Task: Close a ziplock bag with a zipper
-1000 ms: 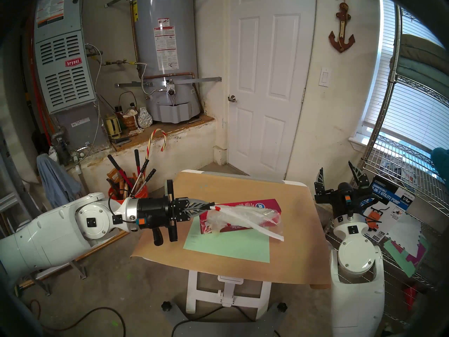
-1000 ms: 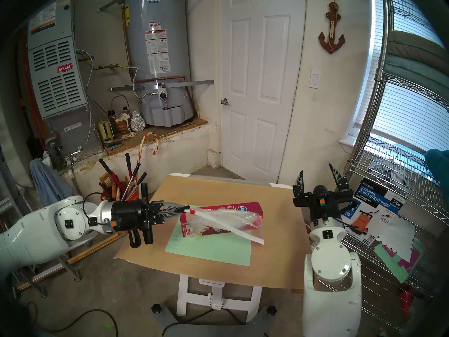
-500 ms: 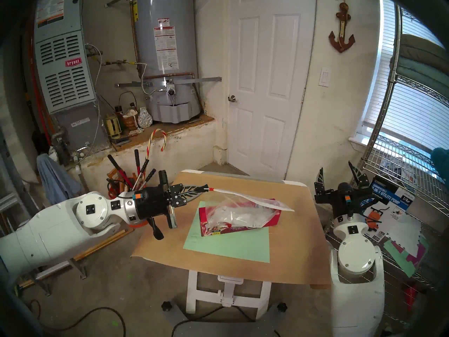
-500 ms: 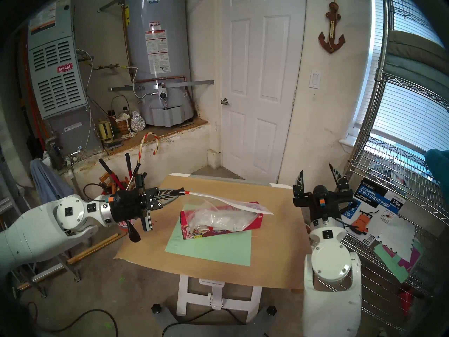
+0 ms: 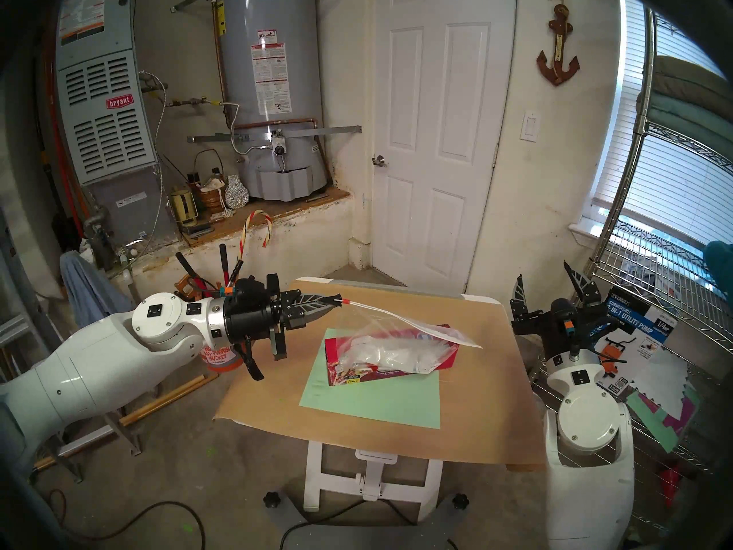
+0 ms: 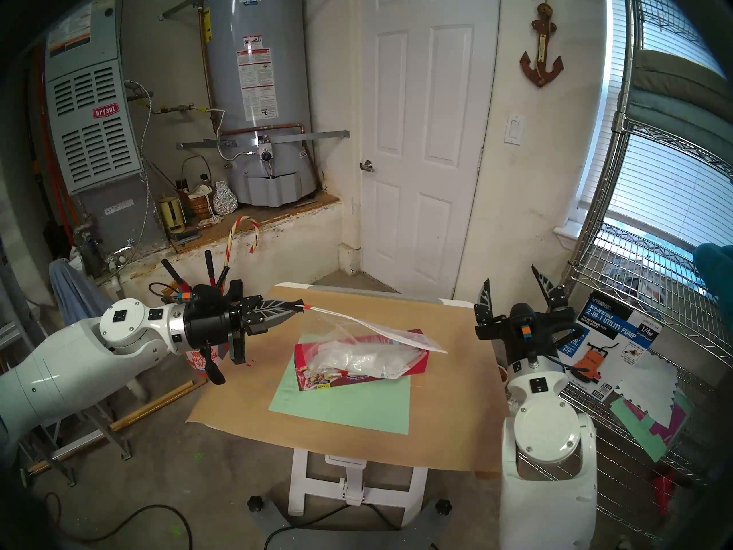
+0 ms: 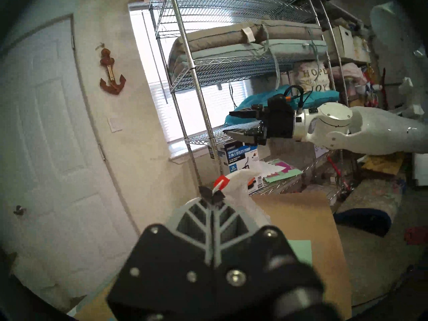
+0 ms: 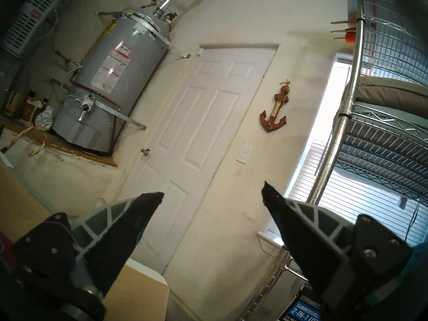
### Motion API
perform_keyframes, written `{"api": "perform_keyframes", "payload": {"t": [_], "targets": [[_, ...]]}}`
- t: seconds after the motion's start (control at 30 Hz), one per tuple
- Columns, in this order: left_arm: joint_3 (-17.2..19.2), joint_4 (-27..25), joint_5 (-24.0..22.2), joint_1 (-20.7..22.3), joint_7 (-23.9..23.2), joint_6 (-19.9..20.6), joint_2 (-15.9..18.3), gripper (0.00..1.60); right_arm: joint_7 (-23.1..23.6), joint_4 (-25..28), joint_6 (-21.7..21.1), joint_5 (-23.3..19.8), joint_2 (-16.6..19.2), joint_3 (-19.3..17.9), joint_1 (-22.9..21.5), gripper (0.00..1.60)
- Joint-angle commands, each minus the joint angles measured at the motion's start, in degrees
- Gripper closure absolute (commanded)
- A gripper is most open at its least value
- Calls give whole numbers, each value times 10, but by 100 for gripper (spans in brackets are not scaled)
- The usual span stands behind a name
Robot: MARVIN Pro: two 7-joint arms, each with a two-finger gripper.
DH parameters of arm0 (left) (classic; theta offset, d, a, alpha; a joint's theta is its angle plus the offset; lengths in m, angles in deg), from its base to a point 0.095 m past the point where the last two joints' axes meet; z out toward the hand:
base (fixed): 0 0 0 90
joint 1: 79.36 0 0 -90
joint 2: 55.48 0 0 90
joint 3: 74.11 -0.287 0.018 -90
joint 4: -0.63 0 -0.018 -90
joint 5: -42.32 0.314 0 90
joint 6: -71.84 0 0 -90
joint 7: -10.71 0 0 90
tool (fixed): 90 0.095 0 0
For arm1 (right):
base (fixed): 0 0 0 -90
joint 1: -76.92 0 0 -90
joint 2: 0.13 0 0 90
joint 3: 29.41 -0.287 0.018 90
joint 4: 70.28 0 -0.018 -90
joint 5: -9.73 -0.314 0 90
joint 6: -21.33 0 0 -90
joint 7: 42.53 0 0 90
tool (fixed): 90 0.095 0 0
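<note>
Centre-left of head view: left gripper clamped tight on zipper end, beside red slider. Ziplock bag draped from raised strip onto red box, mid-frame, over green sheet on table. Right edge: right gripper spread wide, empty.

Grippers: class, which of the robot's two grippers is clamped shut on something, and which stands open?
The left gripper is shut, pinching the zipper end of the ziplock bag. The right gripper stands open and empty.

Furnace: "bryant"; pump box: "2-IN-1 UTILITY PUMP".
</note>
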Motion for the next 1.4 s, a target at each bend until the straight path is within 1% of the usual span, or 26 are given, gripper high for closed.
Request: {"api": "perform_keyframes", "payload": {"t": [0.0, 0.07, 0.1, 0.13, 0.17, 0.2, 0.27, 0.33, 0.37, 0.4, 0.5, 0.53, 0.6, 0.63, 0.7, 0.73, 0.77, 0.97, 1.0, 1.1, 1.13, 1.2, 1.3, 1.33, 1.37], "targets": [[6, -1, -23, 15, -17, 8, -15, 160, 73, 71, 9, -41, 42, -11, 24, 0], [5, -2, -23, 15, -23, 12, -15, 160, 84, 73, 16, -53, 53, -9, 18, 0], [5, -2, -25, 15, -24, 12, -16, 160, 106, 105, 1, -57, 51, -13, 30, 0], [5, -2, -28, 14, -27, 15, -16, 160, 125, 120, -9, -66, 57, -13, 32, 0], [6, -2, -29, 15, -28, 17, -16, 160, 132, 105, 1, -74, 64, -12, 18, 0], [7, -2, -34, 14, -29, 18, -18, 160, 147, 117, -2, -75, 71, -11, 19, 0], [7, -3, -36, 14, -30, 19, -18, 160, 156, 121, -3, -79, 77, -9, 17, 0], [8, -3, -37, 16, -33, 23, -18, 160, 177, 133, -13, -96, 85, 1, 17, 0], [8, -4, -40, 15, -35, 25, -19, 160, 196, 147, -22, -100, 92, 3, 20, 0], [8, -4, -40, 16, -36, 27, -19, 160, 199, 147, -23, -104, 100, 9, 18, 0], [8, -5, -45, 16, -39, 33, -19, 160, 243, 160, -43, -110, 123, 23, 12, 0], [8, -6, -46, 16, -40, 35, -19, 160, 245, 160, -50, -116, 131, 31, 12, 0], [9, -6, -50, 16, -41, 38, -20, 160, 277, 160, -61, -119, 140, 39, 2, 0], [9, -7, -51, 17, -41, 42, -19, 160, 280, 160, -69, -124, 143, 48, 0, 0], [8, -6, -55, 15, -43, 47, -20, 160, 311, 160, -85, -124, 149, 56, -16, 0], [7, -5, -55, 14, -43, 48, -20, 160, 311, 160, -91, -126, 156, 62, -19, 0], [6, -4, -54, 13, -44, 50, -19, 160, 326, 160, -100, -128, 154, 66, -25, 0], [5, 0, -60, 6, -41, 52, -21, 160, 361, 160, -143, -119, 164, 88, -48, 0], [6, 1, -65, 5, -41, 50, -23, 160, 362, 160, -154, -116, 161, 92, -51, 0], [6, 2, -63, 6, -40, 51, -25, 160, 367, 160, -170, -114, 161, 97, -58, 0], [9, 3, -73, 3, -36, 48, -29, 160, 367, 160, -174, -112, 160, 100, -59, 0], [8, 2, -70, 4, -32, 49, -30, 160, 368, 160, -191, -112, 157, 103, -61, 0], [7, 5, -72, 3, -28, 49, -32, 160, 367, 160, -197, -108, 156, 110, -58, 0], [6, 7, -74, 2, -28, 51, -33, 160, 375, 160, -214, -116, 153, 112, -57, 0], [5, 8, -74, 1, -27, 50, -33, 160, 377, 160, -211, -115, 155, 114, -56, 0]]}}
